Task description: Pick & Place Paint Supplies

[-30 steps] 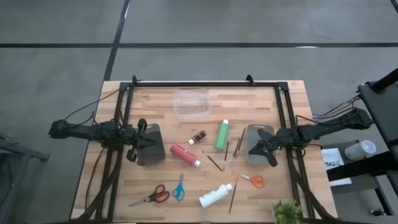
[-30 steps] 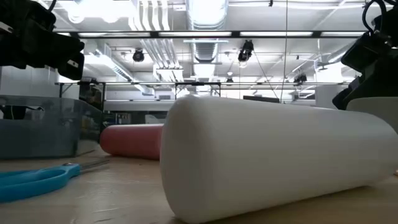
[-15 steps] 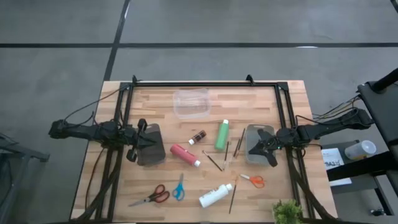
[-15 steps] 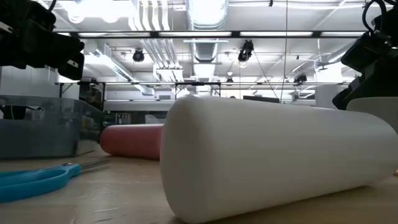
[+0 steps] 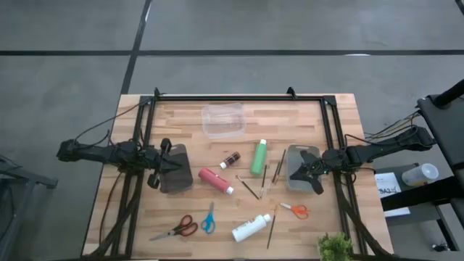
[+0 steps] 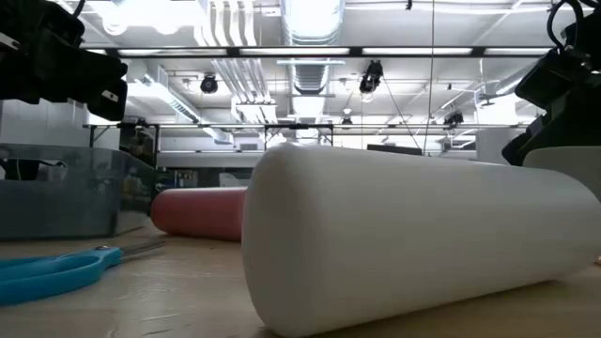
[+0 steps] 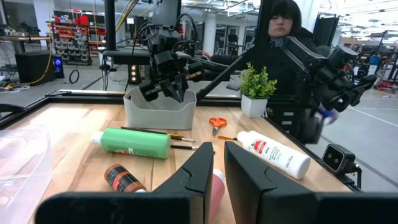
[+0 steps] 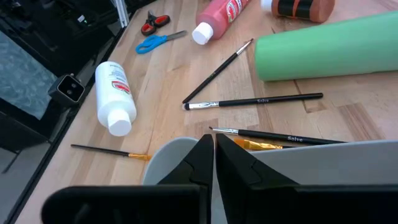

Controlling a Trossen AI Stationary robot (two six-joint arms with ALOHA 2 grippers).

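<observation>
A butcher-block table (image 5: 181, 206) stands on a grey concrete floor, ringed by a black frame; beyond it, in the left wrist view, a person (image 7: 283, 28) in dark clothing stands behind the far edge. The two dark arms reach in from either side. The left gripper (image 5: 174, 164) hovers over a grey bin (image 5: 176, 174) on the left half, its fingers (image 7: 199, 177) a narrow slit apart and holding nothing. The right gripper (image 5: 299, 170) sits above a second grey bin (image 5: 301, 165) on the right half, fingers pressed together, empty.

A clear plastic tub (image 5: 222, 119) rests near the far edge, midway across. The paint supplies lie loose between the bins — a green bottle (image 5: 258, 157) nearest the right bin, a red bottle (image 5: 214, 180) by the left bin, a white bottle (image 5: 250, 228) toward the near edge, all on their sides. A tiny brown bottle (image 5: 230, 159) lies between red and green. Thin brushes (image 8: 255, 101) are scattered beside the green bottle, one more (image 5: 271, 230) just right of the white bottle.

Red-handled scissors (image 5: 176, 229), blue scissors (image 5: 209, 218) and small orange scissors (image 5: 296, 210) lie near the front; a small potted plant (image 5: 335, 248) sits at the near right corner.
</observation>
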